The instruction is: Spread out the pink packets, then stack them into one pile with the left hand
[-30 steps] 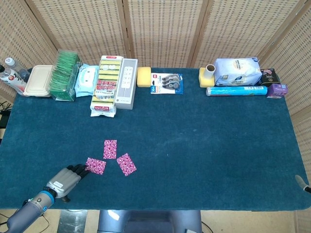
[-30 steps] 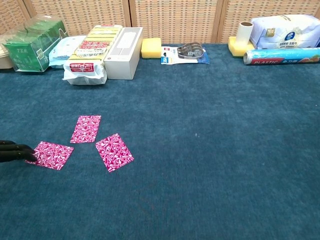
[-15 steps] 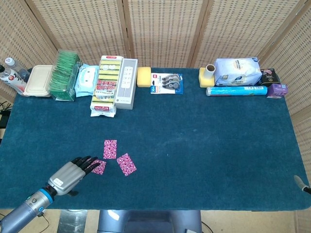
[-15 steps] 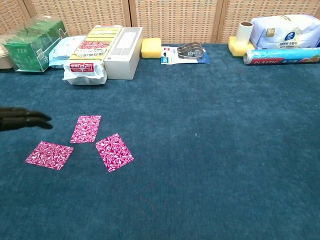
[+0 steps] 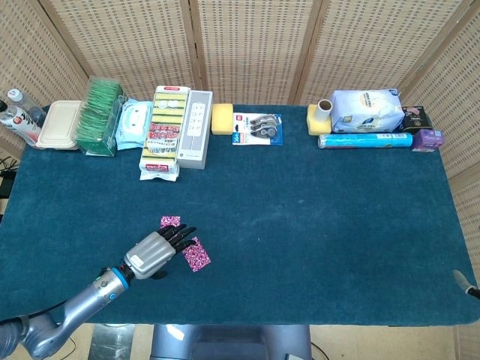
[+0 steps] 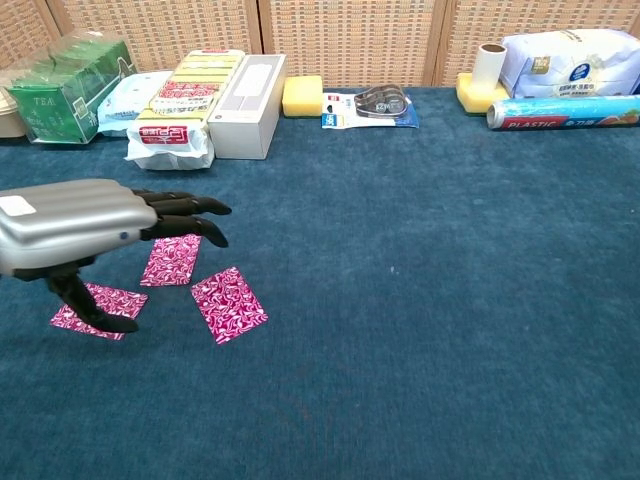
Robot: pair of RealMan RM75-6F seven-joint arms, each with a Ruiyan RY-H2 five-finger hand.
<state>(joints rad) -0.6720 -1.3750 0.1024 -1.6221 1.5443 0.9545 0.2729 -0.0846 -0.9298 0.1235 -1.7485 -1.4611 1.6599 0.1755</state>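
Reading left to right along the top of the chest view, the green box [image 6: 60,88] at upper left says "TEA", the white wipes pack [image 6: 128,100] beside it has print too small to read, and the sponge pack [image 6: 178,108] carries a red label whose lettering cannot be made out. Next come a grey box [image 6: 247,118], a yellow sponge [image 6: 302,96] and a blister card [image 6: 370,107] with illegible text. At upper right, the blue roll [image 6: 565,111] reads "PLASTIC" before the frame edge cuts it off, and the white bag [image 6: 572,62] behind it is also cropped.

On the teal worktop [image 6: 450,300], at lower left of the frame, three pink packets lie spread and apart. The left hand [image 6: 95,235] hovers over them with its fingers [image 6: 195,207] stretched out and apart, holding nothing; the thumb points down over the left packet [image 6: 85,305], part of which it hides. The middle packet [image 6: 172,260] is partly covered by the fingers; the right packet [image 6: 229,303] lies fully in sight. In the head view the hand [image 5: 154,251] hides the left packet altogether. Whether the thumb touches the packet cannot be told.

At the lower right edge of the head view, only a sliver of the right hand [image 5: 466,283] shows; its state cannot be told.
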